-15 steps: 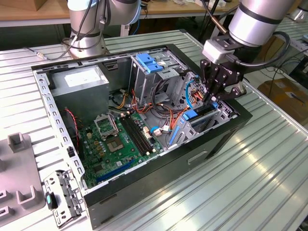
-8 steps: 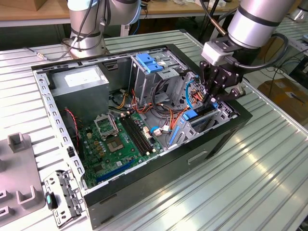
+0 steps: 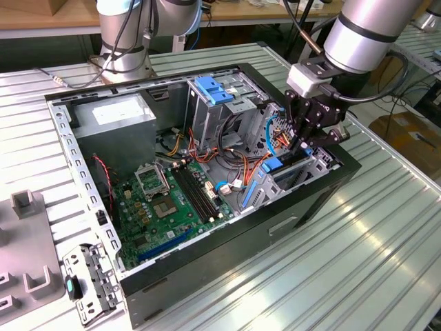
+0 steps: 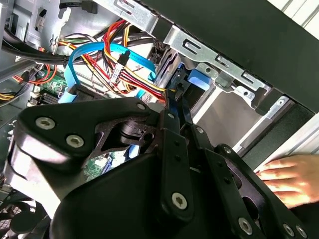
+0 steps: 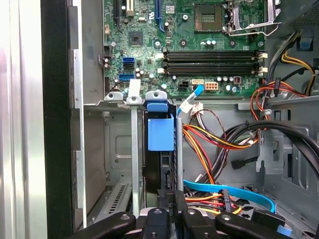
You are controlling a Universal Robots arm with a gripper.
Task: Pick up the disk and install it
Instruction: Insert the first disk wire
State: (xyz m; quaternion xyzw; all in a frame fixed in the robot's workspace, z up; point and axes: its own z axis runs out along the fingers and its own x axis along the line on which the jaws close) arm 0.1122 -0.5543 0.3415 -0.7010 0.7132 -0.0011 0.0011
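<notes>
Blue-railed, the disk stands on edge in the drive bay, just beside the bay's metal wall. The gripper above pinches it. Risk: tilt jams a rail; right of the bay, loose cables may snag.

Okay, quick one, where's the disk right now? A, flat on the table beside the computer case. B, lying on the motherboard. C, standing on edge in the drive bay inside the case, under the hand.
C: the disk stands on edge in the metal bay, directly below the hand.
</notes>
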